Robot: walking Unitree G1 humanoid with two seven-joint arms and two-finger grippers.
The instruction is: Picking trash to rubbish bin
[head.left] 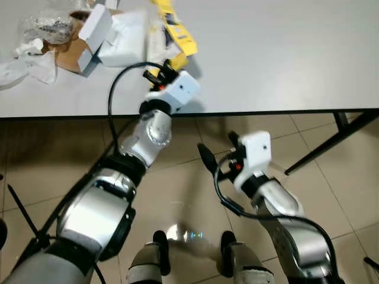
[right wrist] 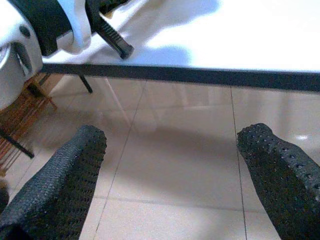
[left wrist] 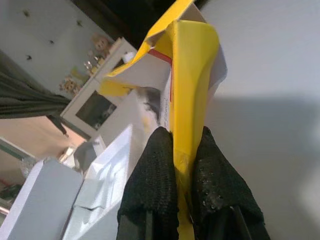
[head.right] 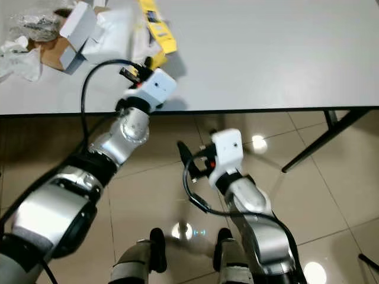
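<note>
so the left gripper is reaching over the white table edge with its fingers clenched on a yellow wrapper lying next to the pile of white boxes, while the right gripper hangs spread wide over the tiled floor

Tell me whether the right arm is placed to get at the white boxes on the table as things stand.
Probably not. The right gripper hangs open below the table edge, over the floor, while the white boxes lie at the far left, past the left gripper, which is shut on the yellow package.
</note>
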